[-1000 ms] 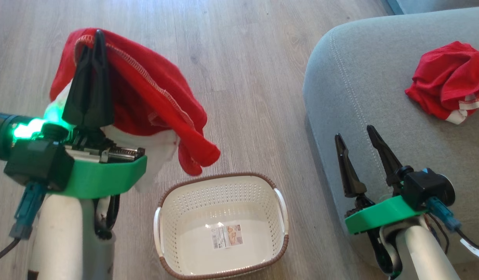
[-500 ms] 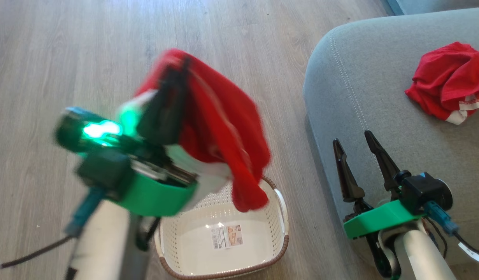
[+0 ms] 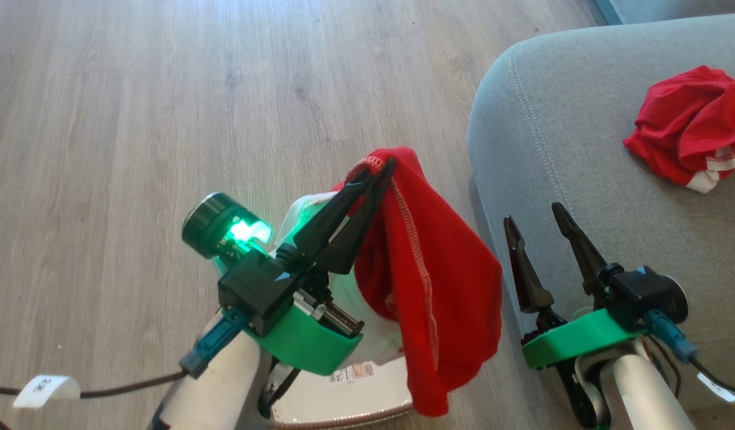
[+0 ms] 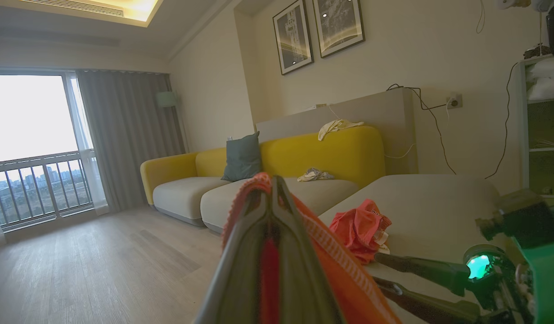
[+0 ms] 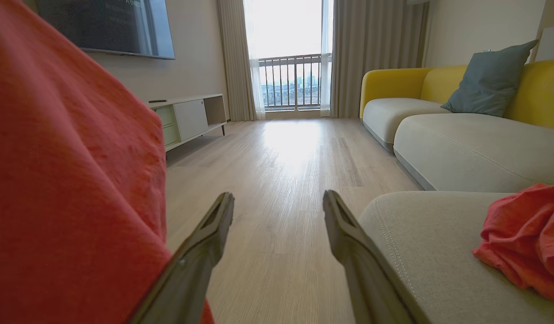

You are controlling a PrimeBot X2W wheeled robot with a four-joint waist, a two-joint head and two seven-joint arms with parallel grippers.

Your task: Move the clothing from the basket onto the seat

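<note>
My left gripper [image 3: 379, 168] is shut on a red shirt [image 3: 439, 280] with white stitching, which hangs over the basket [image 3: 343, 412]; its closed fingers [image 4: 240, 252] pinch the cloth in the left wrist view. Some white cloth [image 3: 307, 209] bunches behind that gripper. Most of the basket is hidden under the arm and shirt. Another red shirt [image 3: 689, 140] with white trim lies crumpled on the grey seat [image 3: 582, 131]. My right gripper [image 3: 534, 212] stands open and empty at the seat's near edge, just right of the hanging shirt [image 5: 65, 171].
Wooden floor [image 3: 164, 107] stretches to the left and ahead. A dark cable with a white tag [image 3: 45, 387] lies at the lower left. In the right wrist view, a yellow sofa [image 5: 439, 90] and a low cabinet [image 5: 186, 118] stand farther off.
My left arm has swung right and toward the seat, carrying the red shirt from over the floor to over the basket. The right gripper has barely moved.
</note>
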